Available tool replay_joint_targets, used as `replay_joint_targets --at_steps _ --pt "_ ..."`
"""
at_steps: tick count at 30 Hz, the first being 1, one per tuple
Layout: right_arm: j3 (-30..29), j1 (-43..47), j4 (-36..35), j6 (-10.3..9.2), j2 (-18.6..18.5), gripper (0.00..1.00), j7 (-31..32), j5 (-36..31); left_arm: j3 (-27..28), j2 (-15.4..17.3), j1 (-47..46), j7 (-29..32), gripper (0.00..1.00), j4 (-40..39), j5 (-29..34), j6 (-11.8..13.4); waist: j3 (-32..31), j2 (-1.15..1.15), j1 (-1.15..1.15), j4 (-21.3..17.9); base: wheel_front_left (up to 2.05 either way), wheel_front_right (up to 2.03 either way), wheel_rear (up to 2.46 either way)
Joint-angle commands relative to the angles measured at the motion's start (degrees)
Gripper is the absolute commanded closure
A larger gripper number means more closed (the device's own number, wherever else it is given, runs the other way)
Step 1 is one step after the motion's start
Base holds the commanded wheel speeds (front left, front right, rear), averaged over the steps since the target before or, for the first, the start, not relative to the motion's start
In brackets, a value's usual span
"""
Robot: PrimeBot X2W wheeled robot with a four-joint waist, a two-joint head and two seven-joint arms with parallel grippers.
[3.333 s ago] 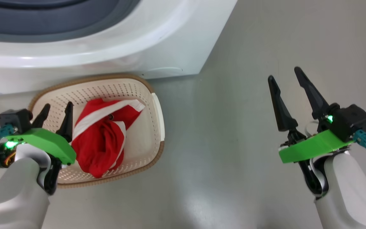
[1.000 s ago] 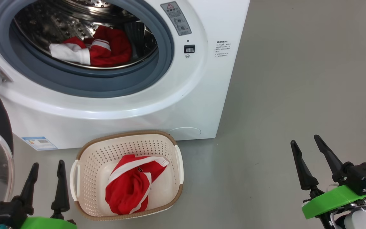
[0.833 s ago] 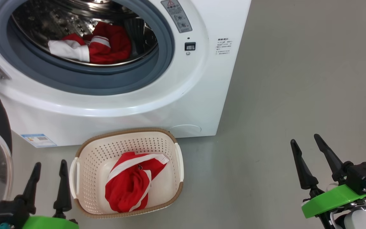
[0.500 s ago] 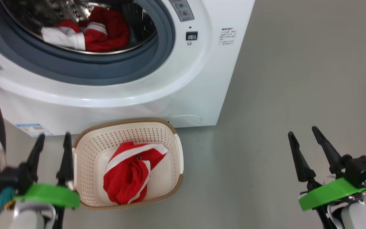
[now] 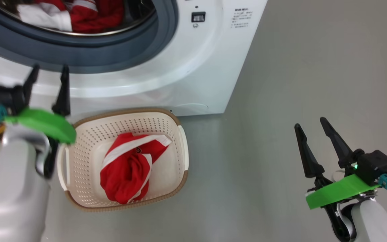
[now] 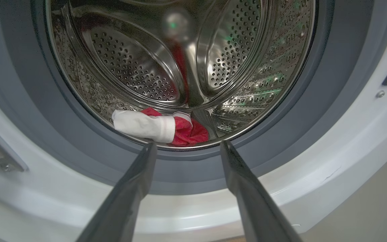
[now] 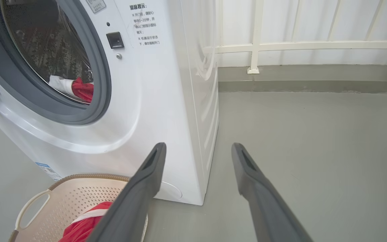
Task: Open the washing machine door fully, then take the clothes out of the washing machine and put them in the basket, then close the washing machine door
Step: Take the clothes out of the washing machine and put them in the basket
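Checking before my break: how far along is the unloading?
Done: the washing machine stands open; one red garment lies in the basket. In hand: nothing; the open left gripper points at the drum, the right gripper idles open. Left: the remaining garment inside, then shutting the machine.

Grey floor [image 7: 297, 141], white railing [image 7: 254, 43]

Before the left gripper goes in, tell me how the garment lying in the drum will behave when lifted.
Probably floppy: the garment lies crumpled on the drum floor, so it would likely sag and trail from a pinch. Likely light: thin bunched fabric. A trailing end might drag on the grey gasket as it comes out.
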Motion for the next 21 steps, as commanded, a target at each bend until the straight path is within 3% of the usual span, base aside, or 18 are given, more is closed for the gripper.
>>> replay_joint_targets --at_steps 1,21 --pt "1.6 -0.7 -1.5 0.09 0.0 0.00 -0.3 -0.2 1.0 2.8 -3.5 0.3 0.00 0.4 0.1 -0.2 1.3 0.00 0.00 -0.8 0.00 0.00 0.00" --pt "5.2 -6.9 -1.7 0.09 2.2 0.00 -0.3 -0.8 -4.8 4.6 -30.7 8.0 0.00 26.3 4.4 0.5 9.9 0.00 0.00 -4.2 0.00 0.00 0.00"
